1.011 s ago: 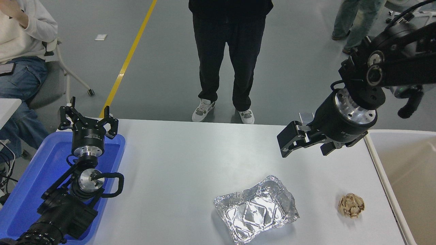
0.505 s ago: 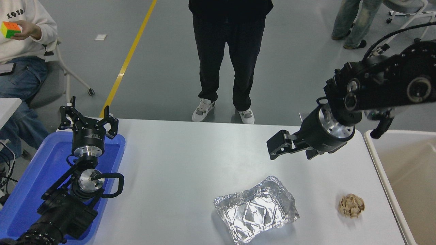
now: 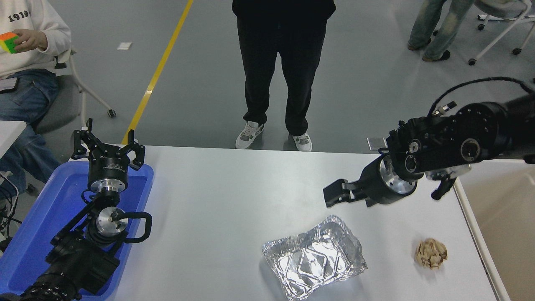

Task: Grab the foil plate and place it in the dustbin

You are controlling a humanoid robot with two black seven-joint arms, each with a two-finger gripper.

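One foil plate (image 3: 314, 256) is left flat, ungrasped | right gripper (image 3: 334, 196) is held above it, jaw state unclear | left gripper (image 3: 108, 147) is parked, jaws spread.

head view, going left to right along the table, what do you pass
blue tray → left gripper → foil plate → paper ball → dustbin

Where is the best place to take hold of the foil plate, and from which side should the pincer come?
Probably the raised, wrinkled rim at the far right corner of the foil plate, approached from above. The plate lies flat and shallow on the white table, so only its rim offers an edge to pinch. That corner lies nearest the right pincer, which hangs just beyond it.
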